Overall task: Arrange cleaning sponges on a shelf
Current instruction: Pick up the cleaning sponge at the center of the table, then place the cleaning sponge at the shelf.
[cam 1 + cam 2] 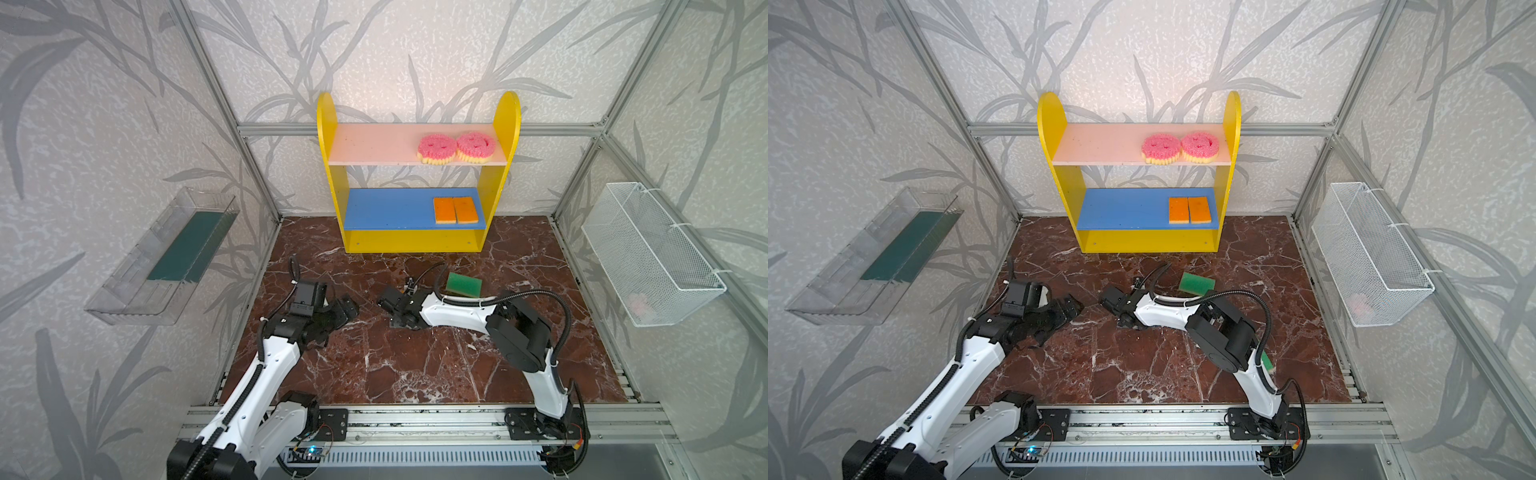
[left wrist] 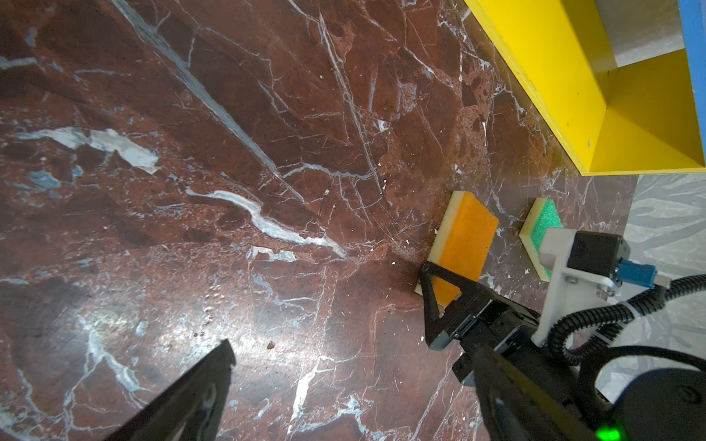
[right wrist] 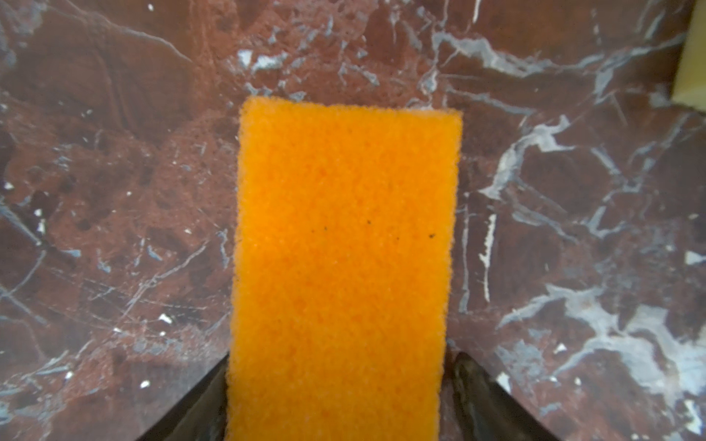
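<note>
As both top views show: right jaws (image 1: 395, 312) point down at the desk (image 1: 415, 365), well apart from the shelf (image 1: 415, 242); their target is hidden beneath them. Left jaws (image 1: 347, 309) are spread, empty, just beside.
Left wrist: orange sponge (image 2: 464, 238) lies flat on the desk, right jaws over its near end; green sponge (image 2: 542, 225) behind those jaws.
Right wrist: sponge's long axis runs straight ahead from between the jaws, which are spread along its long edges; no squeeze visible.
Nearer arm: right.

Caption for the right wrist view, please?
Right gripper straddles an orange rectangular foam sponge lying on the red-brown marble tabletop.
</note>
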You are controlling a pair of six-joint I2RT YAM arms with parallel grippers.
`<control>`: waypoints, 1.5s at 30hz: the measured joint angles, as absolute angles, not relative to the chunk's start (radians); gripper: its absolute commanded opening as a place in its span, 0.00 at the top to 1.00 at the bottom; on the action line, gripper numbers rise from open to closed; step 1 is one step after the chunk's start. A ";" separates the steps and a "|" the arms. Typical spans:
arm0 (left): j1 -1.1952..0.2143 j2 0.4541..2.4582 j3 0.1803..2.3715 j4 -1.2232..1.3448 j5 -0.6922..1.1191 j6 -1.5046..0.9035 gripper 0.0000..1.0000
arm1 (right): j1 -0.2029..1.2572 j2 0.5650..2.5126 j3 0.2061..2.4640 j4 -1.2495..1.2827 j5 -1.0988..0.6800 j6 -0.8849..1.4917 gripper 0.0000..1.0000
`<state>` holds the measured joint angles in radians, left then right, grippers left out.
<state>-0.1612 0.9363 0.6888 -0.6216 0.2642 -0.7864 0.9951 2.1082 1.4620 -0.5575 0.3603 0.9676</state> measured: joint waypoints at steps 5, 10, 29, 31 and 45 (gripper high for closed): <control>-0.153 0.937 0.688 -0.608 0.279 -0.781 0.00 | 0.995 2.104 1.456 -0.547 0.368 0.942 0.30; -0.146 0.941 0.677 -0.589 0.290 -0.778 0.01 | 0.994 2.104 1.456 -0.546 0.369 0.907 0.33; -0.142 1.123 0.847 -0.519 0.385 -0.611 0.01 | 0.833 1.813 1.357 -0.563 0.302 0.617 0.34; -0.142 1.146 0.868 -0.514 0.382 -0.601 0.01 | 0.814 1.799 1.380 -0.556 0.297 0.583 0.33; -0.142 1.217 0.894 -0.524 0.379 -0.549 0.02 | 0.650 1.967 1.856 -0.588 0.226 0.401 0.31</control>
<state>-0.1421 1.2175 0.8936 -0.5243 0.3786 -0.5488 0.6502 1.9667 1.8565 -0.5880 0.2264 0.4007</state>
